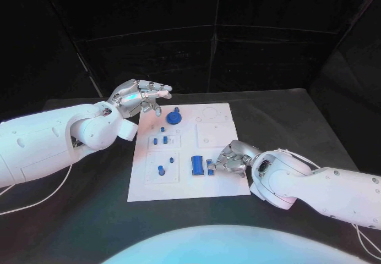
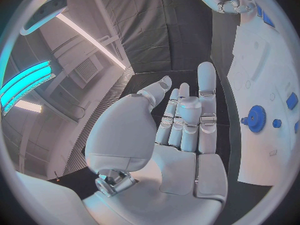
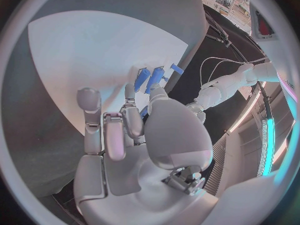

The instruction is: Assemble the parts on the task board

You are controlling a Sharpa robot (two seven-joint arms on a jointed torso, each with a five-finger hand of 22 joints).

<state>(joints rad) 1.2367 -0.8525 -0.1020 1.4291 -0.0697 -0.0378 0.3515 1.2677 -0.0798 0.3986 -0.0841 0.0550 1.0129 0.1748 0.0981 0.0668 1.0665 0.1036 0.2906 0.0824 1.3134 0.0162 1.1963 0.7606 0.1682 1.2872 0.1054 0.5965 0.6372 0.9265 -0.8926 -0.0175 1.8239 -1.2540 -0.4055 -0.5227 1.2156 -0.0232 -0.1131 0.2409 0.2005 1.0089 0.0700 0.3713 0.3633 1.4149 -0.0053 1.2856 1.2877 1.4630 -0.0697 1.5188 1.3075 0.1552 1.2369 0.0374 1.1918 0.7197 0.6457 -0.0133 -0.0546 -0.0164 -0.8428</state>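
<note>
Blue block (image 1: 197,165) just beside right hand (image 1: 231,158), its grasp impossible to tell; left hand (image 1: 141,97) released; advise a slow, square pinch.

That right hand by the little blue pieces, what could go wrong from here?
The right hand is raised beside the blue block and a small blue part; its fingers might knock them out of place. They also partly hide the parts, so a grasp could miss.
</note>
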